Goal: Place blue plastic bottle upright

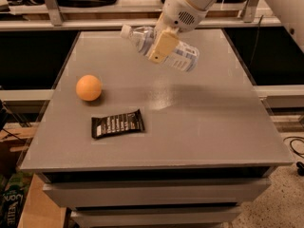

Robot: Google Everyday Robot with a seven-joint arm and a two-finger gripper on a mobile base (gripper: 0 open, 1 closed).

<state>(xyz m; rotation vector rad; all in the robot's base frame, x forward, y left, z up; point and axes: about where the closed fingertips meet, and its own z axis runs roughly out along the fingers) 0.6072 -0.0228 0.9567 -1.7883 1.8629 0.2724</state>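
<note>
The blue plastic bottle (178, 54) is a small clear bottle with a white cap at its upper left end and a pale blue-and-white label. It is held in the air above the far middle of the grey table (204, 122), tilted with the cap end raised to the left. My gripper (160, 44) is shut on the bottle's middle, one tan finger (162, 45) across its front. The white arm comes down from the top right.
An orange ball (89, 87) sits on the left of the table. A black snack bar wrapper (117, 124) lies in front of it, near the middle left. Shelving and a rail run behind the table.
</note>
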